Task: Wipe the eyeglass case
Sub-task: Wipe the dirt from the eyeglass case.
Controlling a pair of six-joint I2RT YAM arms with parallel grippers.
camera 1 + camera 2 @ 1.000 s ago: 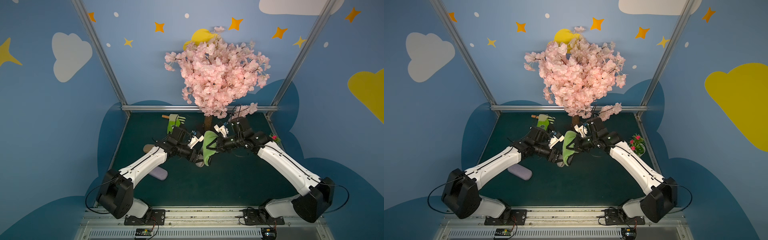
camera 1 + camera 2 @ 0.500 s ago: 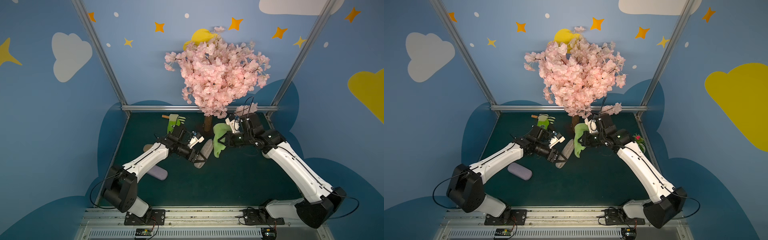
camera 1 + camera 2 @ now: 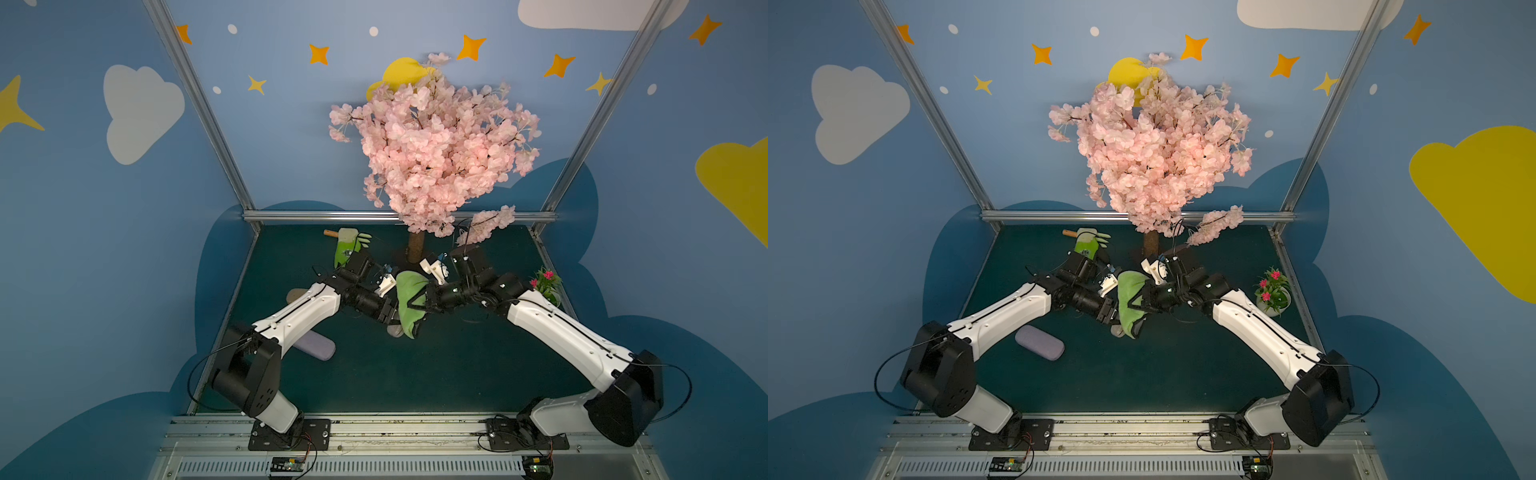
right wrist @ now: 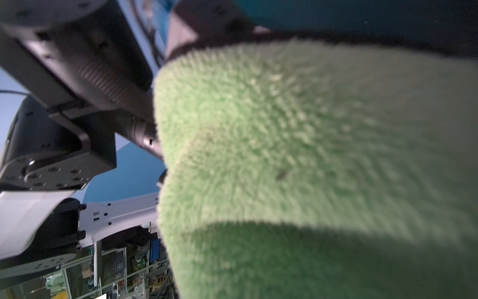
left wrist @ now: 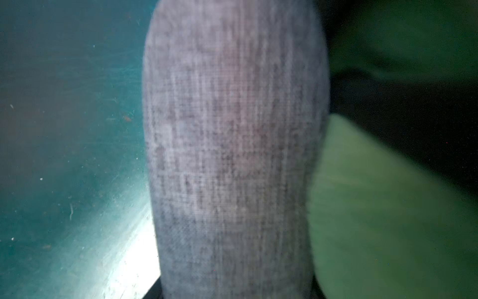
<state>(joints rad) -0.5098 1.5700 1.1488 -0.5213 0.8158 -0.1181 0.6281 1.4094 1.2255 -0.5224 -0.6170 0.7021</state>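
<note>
Right, in both top views my left pincer [image 3: 385,308] is clamped on the grey eyeglass case [image 3: 395,331]. It holds the case tilted above the counter [image 3: 457,365] in the middle of the cell, with only the lower end poking out beneath the green cloth [image 3: 409,297]. My right pincer [image 3: 419,301] is closed on a bunch of that cloth and presses it against the case's side. A lavender case [image 3: 1039,343] lies on the counter near the left arm, well apart from the one in hand.

In the left wrist view the eyeglass case [image 5: 232,155] fills the middle, running away from the camera, with the cloth [image 5: 388,220] lying along one flank. The jaws themselves just show at the bottom edge there.

In the right wrist view the cloth [image 4: 310,155] blocks nearly everything, so I cannot see its contact with the case.

To wipe well, I judge I should hold the left grip firm and drag the cloth along the case's length rather than across it. Light pressure should stop the case pivoting or slipping in the jaws. After that I would turn the left wrist to present the untouched faces.
</note>
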